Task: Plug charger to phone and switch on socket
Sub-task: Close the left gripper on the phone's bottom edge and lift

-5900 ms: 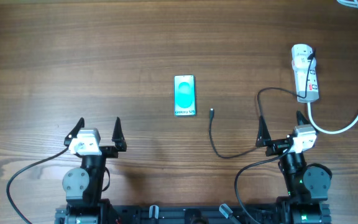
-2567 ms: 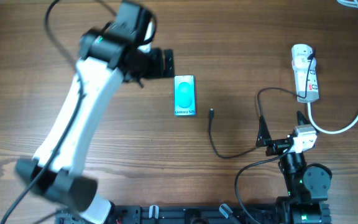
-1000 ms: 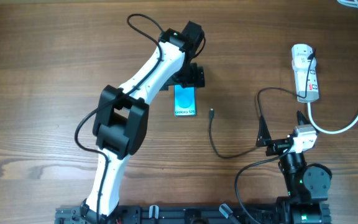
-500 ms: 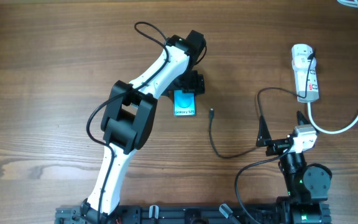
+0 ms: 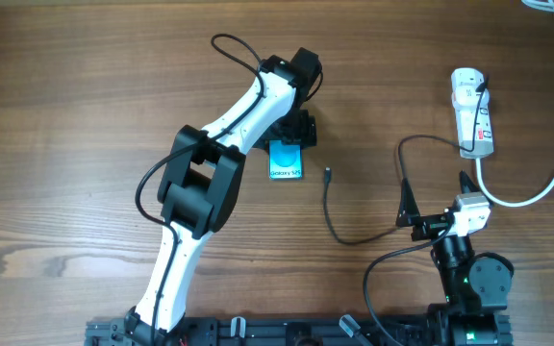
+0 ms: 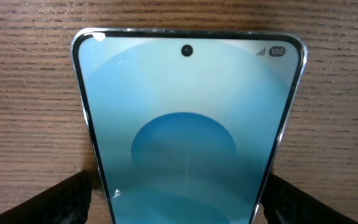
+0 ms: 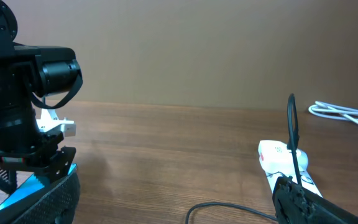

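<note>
Right, from overhead your left gripper point(image 5: 288, 133) hangs over the far half of the phone point(image 5: 286, 163), with its fingers spread to either side. The phone's long axis runs from under the gripper back toward the robot's base, white-strip end nearest the base. The charger point(image 5: 327, 206) has its connector tip just beside that near end, on the side facing your right arm and apart from the phone. Its cable loops toward the right gripper point(image 5: 435, 192), which sits well above the table by its base with fingers spread. The cable then climbs past that gripper to the socket point(image 5: 471, 113), where the black plug sits. A thick white cord point(image 5: 519, 204) curls off beyond the socket, clear of the tip.

In the left wrist view the phone fills the frame, its camera-hole end ahead of the fingers point(image 6: 48, 202). The fingers flank its long edges, and you cannot tell whether they touch.

From the right wrist, the socket shows just beyond the right-hand finger. The left arm point(image 7: 23, 93) stands well off across the wooden table point(image 7: 166, 143).

With the left gripper on the phone, the tip looks like the right arm's job. Only the cable's own slack lies in between.
</note>
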You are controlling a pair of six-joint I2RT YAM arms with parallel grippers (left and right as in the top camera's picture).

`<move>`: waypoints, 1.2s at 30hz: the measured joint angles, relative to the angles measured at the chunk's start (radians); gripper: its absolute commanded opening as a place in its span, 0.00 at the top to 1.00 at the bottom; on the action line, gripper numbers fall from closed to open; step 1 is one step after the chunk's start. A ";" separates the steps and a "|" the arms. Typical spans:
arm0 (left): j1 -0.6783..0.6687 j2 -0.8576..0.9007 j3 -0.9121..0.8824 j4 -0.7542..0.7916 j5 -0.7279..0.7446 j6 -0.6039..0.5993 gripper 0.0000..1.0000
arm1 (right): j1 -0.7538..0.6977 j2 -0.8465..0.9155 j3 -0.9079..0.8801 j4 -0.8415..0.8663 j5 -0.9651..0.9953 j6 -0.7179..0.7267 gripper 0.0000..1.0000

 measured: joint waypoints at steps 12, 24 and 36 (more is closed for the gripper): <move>-0.003 0.000 0.000 -0.002 0.004 0.000 0.27 | 0.000 0.000 0.000 0.000 0.000 0.000 0.00; -0.003 0.002 0.007 -0.058 0.010 0.000 0.34 | 0.000 0.000 0.000 0.000 0.000 0.000 0.00; 0.044 0.024 0.174 -0.326 0.307 0.134 0.38 | 0.000 0.000 0.000 0.000 0.000 0.000 0.00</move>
